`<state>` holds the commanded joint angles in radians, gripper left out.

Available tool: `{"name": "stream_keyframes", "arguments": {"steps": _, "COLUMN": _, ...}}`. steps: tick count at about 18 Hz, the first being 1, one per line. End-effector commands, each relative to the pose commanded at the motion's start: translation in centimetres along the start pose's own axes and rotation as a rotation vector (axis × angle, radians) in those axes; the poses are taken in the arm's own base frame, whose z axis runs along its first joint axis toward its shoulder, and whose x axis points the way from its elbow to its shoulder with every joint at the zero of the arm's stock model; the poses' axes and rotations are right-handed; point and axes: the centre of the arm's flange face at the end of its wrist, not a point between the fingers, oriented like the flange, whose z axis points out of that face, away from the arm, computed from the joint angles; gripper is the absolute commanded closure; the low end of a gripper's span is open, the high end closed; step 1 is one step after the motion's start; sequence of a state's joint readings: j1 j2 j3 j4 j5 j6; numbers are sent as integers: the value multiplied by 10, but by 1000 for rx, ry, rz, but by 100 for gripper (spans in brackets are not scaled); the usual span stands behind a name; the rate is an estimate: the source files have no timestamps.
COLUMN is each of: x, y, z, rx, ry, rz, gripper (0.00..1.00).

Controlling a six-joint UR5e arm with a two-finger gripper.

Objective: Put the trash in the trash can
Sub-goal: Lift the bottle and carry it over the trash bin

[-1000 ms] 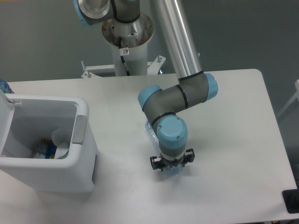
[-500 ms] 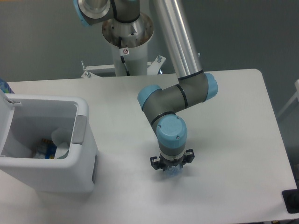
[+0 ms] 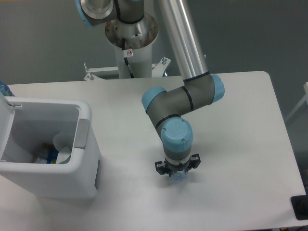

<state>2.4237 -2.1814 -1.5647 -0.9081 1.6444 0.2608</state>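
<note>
Bottle (image 3: 178, 178) is the thing to watch: a second ago its clear, blue-tinted body stuck out behind the wrist toward the arm's elbow, and a fair length of it showed below the pincer (image 3: 177, 176) too. Now that stretch behind the wrist is gone from sight, and only a small glint of pale blue plastic peeks out directly beneath the pincer. The wrist itself has barely shifted over the counter (image 3: 240, 144); over the last half second almost nothing has moved.

My reading is that the bottle has been swung under the tool, so the grasp has probably been made and the lift is yet to begin. I cannot tell from this high view whether the pincer is clenched on the bottle or merely standing over it, since the wrist housing hides the fingers; only the black side lugs show.

Trash can (image 3: 72, 159) stands well to the left of the pincer, its lid (image 3: 6, 122) tipped back and the mouth open, with some items already lying inside. The small wrapper cannot be picked out with confidence anywhere on the counter; it may be among the things in the can.

If the hold is sound, what remains is a carry leftward over the open mouth and a release.
</note>
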Motion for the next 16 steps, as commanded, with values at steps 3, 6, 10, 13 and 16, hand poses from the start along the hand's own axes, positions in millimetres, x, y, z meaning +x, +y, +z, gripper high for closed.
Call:
{"name": "stream_keyframes", "arguments": {"steps": 3, "x": -2, "y": -4, "z": -11, "rx": 19, "ry": -10, "rz": 0, "gripper": 40}}
{"name": "stream_keyframes", "arguments": {"steps": 6, "x": -9, "y": -19, "z": -65, "rx": 113, "ry": -32, "rz": -6, "gripper": 40}}
{"name": "stream_keyframes", "arguments": {"steps": 10, "x": -22, "y": -48, "z": -158, "rx": 299, "ry": 3, "rz": -36, "gripper": 40}}
{"name": "stream_keyframes", "arguments": {"steps": 13, "x": -28, "y": -62, "z": -223, "rx": 446, "ry": 88, "rz": -92, "gripper": 40}}
{"name": "stream_keyframes", "arguments": {"steps": 16, "x": -27, "y": -69, "z": -269, "rx": 541, "ry": 134, "rz": -91, "gripper": 40}}
